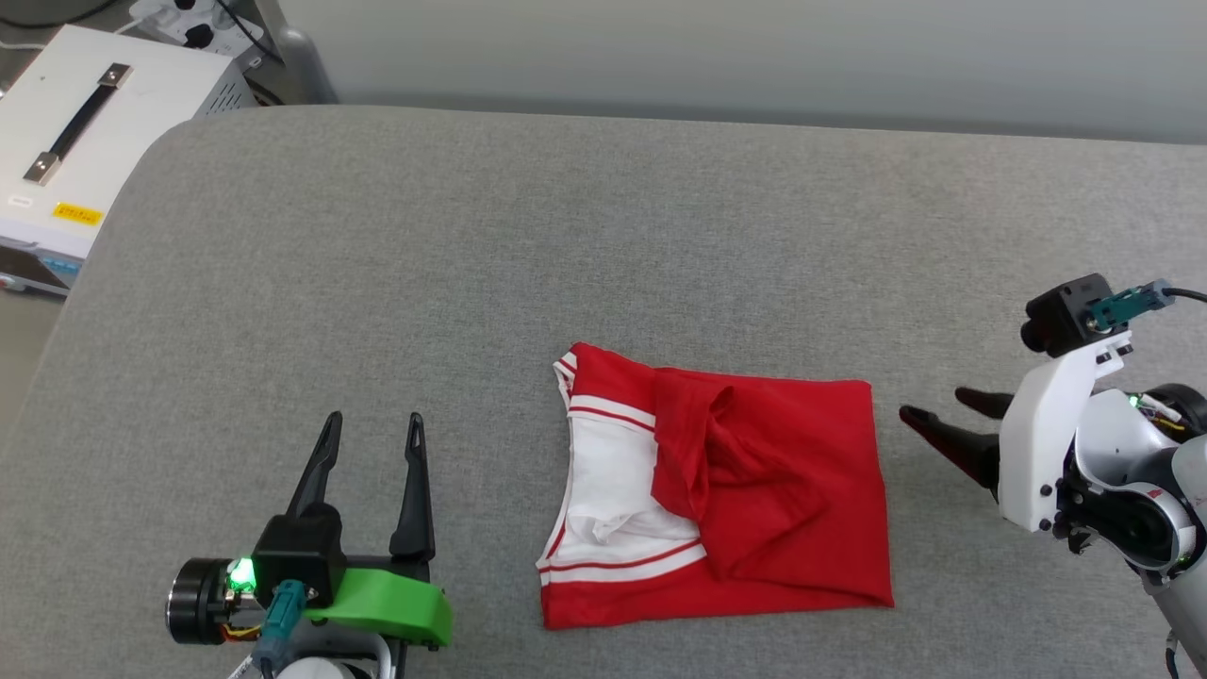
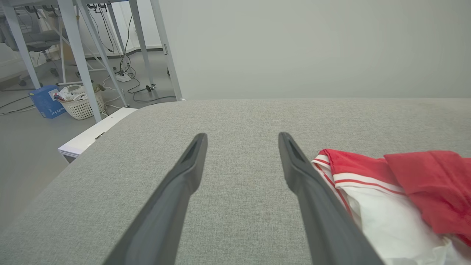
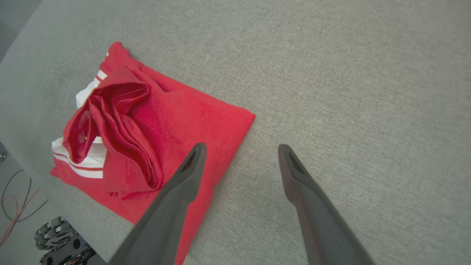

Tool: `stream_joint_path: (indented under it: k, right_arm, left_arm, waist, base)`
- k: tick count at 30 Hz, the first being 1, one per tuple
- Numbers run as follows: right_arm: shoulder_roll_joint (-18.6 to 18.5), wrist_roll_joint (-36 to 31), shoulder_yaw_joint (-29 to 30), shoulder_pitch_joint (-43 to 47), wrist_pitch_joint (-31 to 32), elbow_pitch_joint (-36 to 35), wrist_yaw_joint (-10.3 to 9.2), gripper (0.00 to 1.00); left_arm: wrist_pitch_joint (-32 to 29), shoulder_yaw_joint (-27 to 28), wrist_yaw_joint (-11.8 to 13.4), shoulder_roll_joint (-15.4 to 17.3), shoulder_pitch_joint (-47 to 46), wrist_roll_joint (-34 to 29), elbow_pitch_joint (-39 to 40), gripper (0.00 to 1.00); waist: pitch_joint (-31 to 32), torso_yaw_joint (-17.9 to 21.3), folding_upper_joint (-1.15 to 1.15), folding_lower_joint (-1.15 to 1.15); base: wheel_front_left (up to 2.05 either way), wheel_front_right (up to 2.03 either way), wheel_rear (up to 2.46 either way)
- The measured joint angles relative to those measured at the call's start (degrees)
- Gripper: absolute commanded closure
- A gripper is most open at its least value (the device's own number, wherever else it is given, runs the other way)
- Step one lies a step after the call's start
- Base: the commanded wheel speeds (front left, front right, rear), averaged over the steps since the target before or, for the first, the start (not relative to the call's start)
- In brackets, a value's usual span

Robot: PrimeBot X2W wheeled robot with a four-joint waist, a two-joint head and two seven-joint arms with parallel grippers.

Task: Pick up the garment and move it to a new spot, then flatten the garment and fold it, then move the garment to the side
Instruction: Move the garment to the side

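Observation:
The garment [image 1: 754, 471] lies folded into a rough square near the front middle of the grey padded table [image 1: 603, 236]. It is red, with a white sleeve and red-and-white striped trim showing on its left half; its lettering is hidden. My left gripper [image 1: 372, 424] stands open to the garment's left, nothing between its fingers, and the garment [image 2: 397, 191] lies just right of its right finger [image 2: 309, 191]. My right gripper [image 1: 934, 407] is open just off the garment's right edge, pointing left at it. From the right wrist, the garment [image 3: 173, 121] lies left of the open fingers.
A white equipment box [image 1: 85, 141] with a black handle stands past the table's far left corner. Table legs, cables, a white basket [image 2: 81, 103] and a blue box [image 2: 46, 101] are on the floor beyond the left edge. A wall runs behind the table.

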State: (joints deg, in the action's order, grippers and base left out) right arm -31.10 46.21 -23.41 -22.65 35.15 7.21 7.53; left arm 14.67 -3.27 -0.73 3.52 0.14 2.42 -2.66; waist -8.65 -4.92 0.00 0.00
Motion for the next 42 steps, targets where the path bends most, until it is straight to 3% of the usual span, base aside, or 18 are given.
stream_joint_path:
  k: [6, 11, 18, 19, 20, 31, 36, 42]
  right_arm:
    - [0.56, 5.03, -1.96, 0.12, 4.46, 3.00, 0.00, 0.00]
    - [3.52, 6.86, -4.36, 0.12, 3.99, 7.30, 0.00, 0.00]
    - [3.39, 7.66, -7.30, 0.08, 0.75, 8.73, 0.00, 0.00]
    - [3.22, 7.77, -7.68, -0.01, -0.29, 8.62, 0.00, 0.35]
    - [3.21, 7.92, -8.01, -0.02, -1.41, 8.67, 0.00, 1.00]
    - [0.11, 5.64, -14.88, -4.65, -10.77, 3.26, 0.00, 1.00]
    - [-5.25, 4.50, -18.57, -8.02, -10.09, -3.90, 0.00, 1.00]
    - [-10.15, 4.42, -18.24, -10.13, -8.55, -7.64, 0.00, 1.00]
  left_arm:
    - [0.00, -0.96, -0.02, -0.09, -1.85, 0.09, 0.03, 0.00]
    - [0.00, -1.97, -0.01, -0.20, -4.05, 0.15, -0.16, 0.00]
    - [0.00, -2.29, 0.03, -0.23, -4.71, 0.16, -0.67, 0.00]
    - [0.00, -2.30, 0.04, -0.24, -4.76, 0.16, -0.75, 0.00]
    - [0.00, -2.27, 0.04, -0.24, -4.85, 0.18, -0.82, 0.00]
    - [0.00, -2.09, 0.51, -0.33, -4.48, 0.64, -1.45, 0.00]
    - [0.00, -1.12, 0.55, -0.35, -3.01, 0.66, -0.81, 0.00]
    - [0.00, -0.11, 0.45, -0.34, -2.99, 0.59, 0.21, 0.00]
  waist:
    - [-2.12, -1.72, 0.00, 0.00]
    - [-4.94, -3.87, 0.00, 0.00]
    - [-6.60, -5.65, 0.00, 0.00]
    - [-6.64, -5.75, 0.00, 0.00]
    - [-6.58, -5.77, 0.00, 0.00]
    - [-3.70, -4.01, 0.00, 0.00]
    - [-2.36, -0.03, 0.00, 0.00]
    - [-2.40, 4.99, 0.00, 0.00]
  base:
    - [0.00, 0.00, 0.00]
    - [0.00, 0.00, 0.00]
    - [0.00, 0.00, 0.00]
    - [0.00, 0.00, 0.00]
    - [0.00, 0.00, 0.00]
    - [0.00, 0.00, 0.00]
    - [0.00, 0.00, 0.00]
    - [0.00, 0.00, 0.00]
